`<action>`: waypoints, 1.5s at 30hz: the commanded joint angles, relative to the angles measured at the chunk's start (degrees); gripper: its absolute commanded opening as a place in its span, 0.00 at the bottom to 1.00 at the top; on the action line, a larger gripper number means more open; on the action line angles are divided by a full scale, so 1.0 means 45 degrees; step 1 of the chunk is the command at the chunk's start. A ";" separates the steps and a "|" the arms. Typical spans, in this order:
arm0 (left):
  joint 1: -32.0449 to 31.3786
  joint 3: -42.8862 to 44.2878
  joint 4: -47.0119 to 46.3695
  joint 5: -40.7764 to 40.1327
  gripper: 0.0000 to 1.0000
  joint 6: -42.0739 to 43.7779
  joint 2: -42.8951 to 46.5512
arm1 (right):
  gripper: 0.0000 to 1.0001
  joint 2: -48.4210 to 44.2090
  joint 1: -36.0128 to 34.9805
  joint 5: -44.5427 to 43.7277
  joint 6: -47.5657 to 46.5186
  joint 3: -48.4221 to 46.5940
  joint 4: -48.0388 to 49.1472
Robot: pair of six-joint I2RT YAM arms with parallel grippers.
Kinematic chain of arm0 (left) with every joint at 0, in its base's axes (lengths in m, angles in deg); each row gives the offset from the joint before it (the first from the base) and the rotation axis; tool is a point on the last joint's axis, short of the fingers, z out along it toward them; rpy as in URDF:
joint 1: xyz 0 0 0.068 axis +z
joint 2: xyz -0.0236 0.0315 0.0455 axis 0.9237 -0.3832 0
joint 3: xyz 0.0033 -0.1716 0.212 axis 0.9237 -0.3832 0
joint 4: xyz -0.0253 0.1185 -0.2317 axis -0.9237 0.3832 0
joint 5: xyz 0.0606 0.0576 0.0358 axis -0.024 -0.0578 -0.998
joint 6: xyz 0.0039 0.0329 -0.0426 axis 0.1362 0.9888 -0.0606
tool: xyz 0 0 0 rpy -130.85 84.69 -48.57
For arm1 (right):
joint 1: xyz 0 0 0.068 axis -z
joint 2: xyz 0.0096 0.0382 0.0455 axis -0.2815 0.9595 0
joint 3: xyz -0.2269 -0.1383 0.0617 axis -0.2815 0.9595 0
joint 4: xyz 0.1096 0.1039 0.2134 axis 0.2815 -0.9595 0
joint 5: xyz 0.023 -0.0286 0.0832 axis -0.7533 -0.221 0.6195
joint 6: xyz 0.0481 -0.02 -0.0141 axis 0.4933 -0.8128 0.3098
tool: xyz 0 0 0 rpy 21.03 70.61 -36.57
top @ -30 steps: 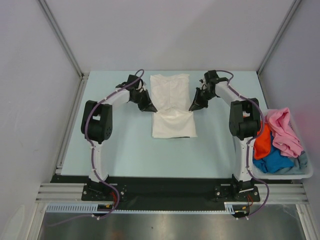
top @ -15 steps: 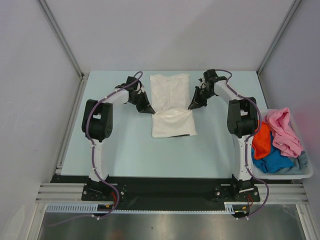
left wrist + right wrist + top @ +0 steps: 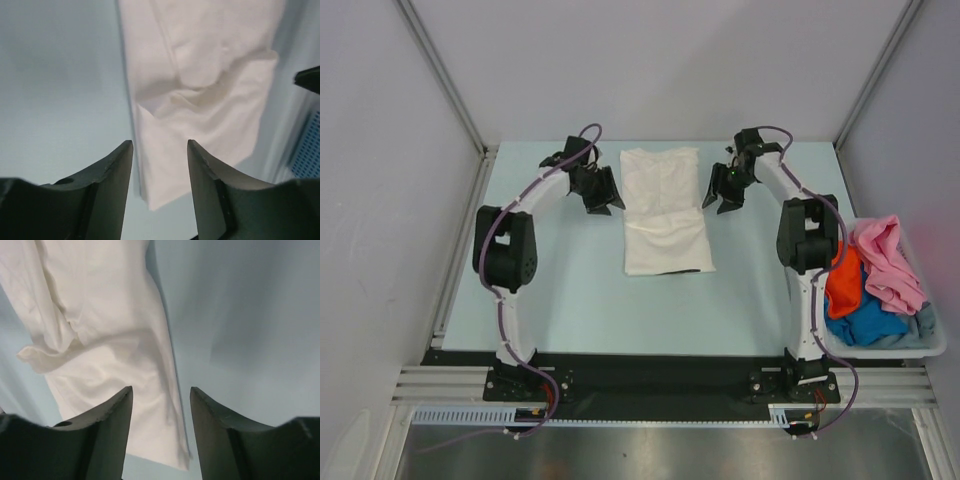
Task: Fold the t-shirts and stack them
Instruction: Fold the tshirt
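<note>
In both wrist views the frame's bottom edge cuts off the fingers, so only their dark, curved, matte tips show. The left gripper (image 3: 600,197) stands with its jaws apart and nothing between them, and so does the right gripper (image 3: 725,198). Each hangs just beside a long edge of the white t-shirt (image 3: 665,210). The shirt lies on the pale blue table (image 3: 560,290) between them, folded into a narrow rectangle of soft cloth with a rumpled ridge across its middle. At the right, the pale plastic bin (image 3: 932,346) holds bunched shirts whose outlines are lost: the pink shirt (image 3: 888,262), the orange shirt (image 3: 844,285), the bright blue shirt (image 3: 868,318) and a sliver of the grey-blue shirt (image 3: 923,322).
</note>
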 commanded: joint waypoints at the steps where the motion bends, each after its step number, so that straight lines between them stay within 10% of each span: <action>1: -0.0331 -0.1382 -0.1326 0.1594 0.53 0.0663 0.2364 | 0.56 -0.2497 -0.0233 -0.0127 -0.0339 0.1860 0.0194; 6: -0.1598 -0.3693 -0.4805 0.4378 0.29 -0.1071 0.2153 | 0.52 -0.3660 -0.1636 0.2095 0.0831 0.4639 0.3648; 9: -0.1933 -0.4203 -0.7208 0.5142 0.21 -0.2068 0.1625 | 0.31 -0.3133 -0.2320 0.3272 0.1379 0.5109 0.5115; 17: -0.1817 -0.3462 -0.7663 0.5260 0.18 -0.2230 -0.0365 | 0.00 -0.1806 -0.2110 0.3685 0.1985 0.5422 0.7013; 45: -0.0391 0.0386 -0.5323 0.4733 0.21 -0.0825 -0.3634 | 0.00 0.0657 0.0742 0.3705 0.4038 0.5051 0.8950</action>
